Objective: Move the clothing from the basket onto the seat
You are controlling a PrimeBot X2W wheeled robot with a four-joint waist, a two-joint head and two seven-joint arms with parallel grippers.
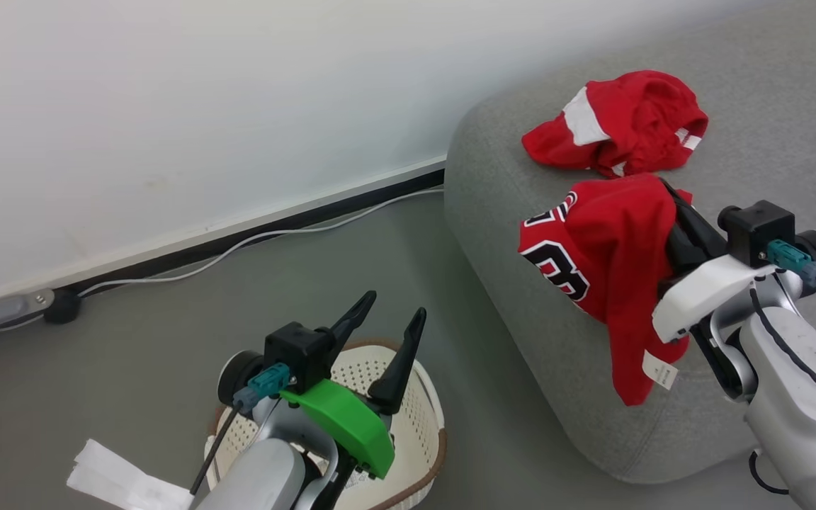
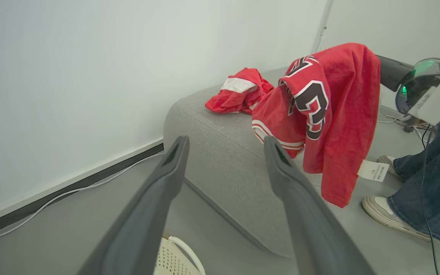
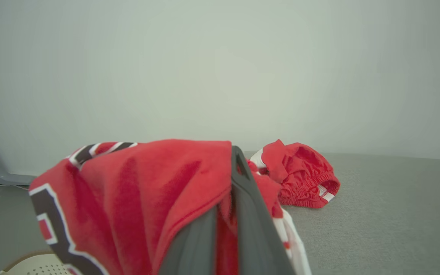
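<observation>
The jersey (image 1: 606, 262) is held draped over the right gripper (image 3: 227, 191), whose fingers are pinched narrowly on the cloth, at the near edge of the sofa (image 1: 507, 340). A striped garment (image 1: 620, 120) is seen crumpled on the sofa just behind it. The left gripper (image 1: 394, 304) is spread wide, empty, above the basket (image 1: 431, 404).

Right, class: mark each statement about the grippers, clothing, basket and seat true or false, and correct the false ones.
1. The right gripper is shut on the jersey. True.
2. The left gripper holds a garment. False: it is open and holds nothing, above the basket.
3. The striped garment lies on the seat. True.
4. The jersey lies in the basket. False: it hangs over the seat's edge.
</observation>
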